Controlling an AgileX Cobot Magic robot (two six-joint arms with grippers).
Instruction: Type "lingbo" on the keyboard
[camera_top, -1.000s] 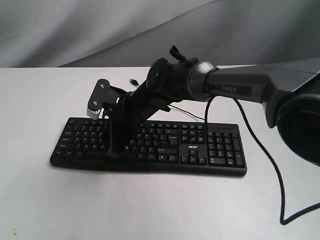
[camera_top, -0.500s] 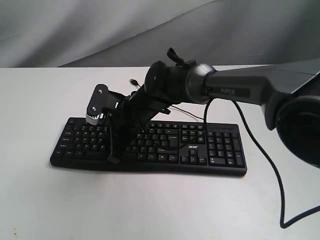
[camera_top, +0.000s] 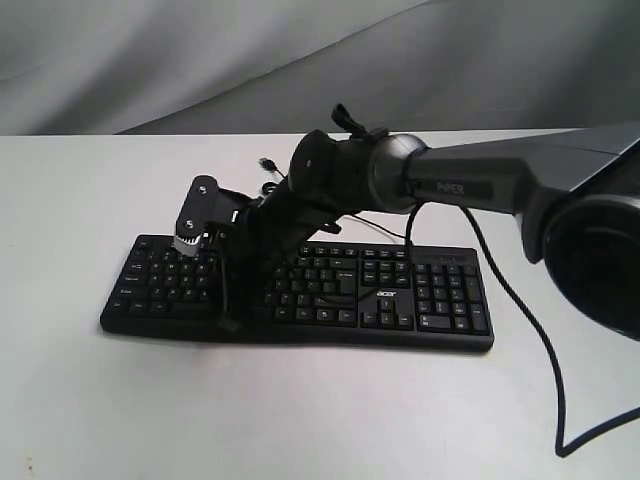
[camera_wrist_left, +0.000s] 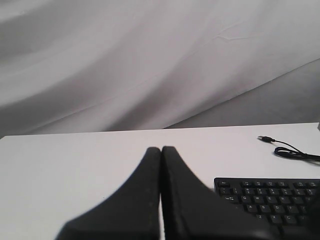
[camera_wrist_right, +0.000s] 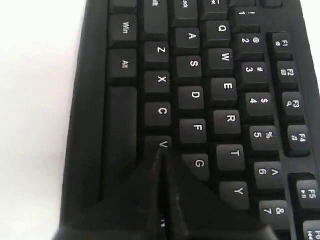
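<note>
The right gripper (camera_wrist_right: 161, 165) has its two fingers pressed together, nothing held between them, forming a single pointed tip. In the right wrist view that tip sits directly over the bottom letter row of the keyboard (camera_top: 300, 290), just past the V key (camera_wrist_right: 162, 144) and beside the G key (camera_wrist_right: 200, 164), about where the B key would lie; the key beneath is hidden by the fingers. Whether the tip is touching a key or hovering just above cannot be told.

The keyboard lies flat on the white table (camera_top: 300, 420), directly under the right arm, which reaches across to the left half of the letter block. The left gripper (camera_wrist_left: 161, 155) also has its fingers closed together on nothing and is held apart from the keys, off one corner of the keyboard.

Progress, as a judgement: the tip position suits the "b" of "lingbo", which would leave "o" to press. The frames give no screen or typed output to confirm this.

Legible writing: key legends Q, W, E, R, T, Y, A, S, D, F, G, Z, X, C, V, Win, Alt; "PiPER" on the right arm (camera_top: 450, 185); a white logo (camera_top: 387, 293) on the keyboard, too small to read.
</note>
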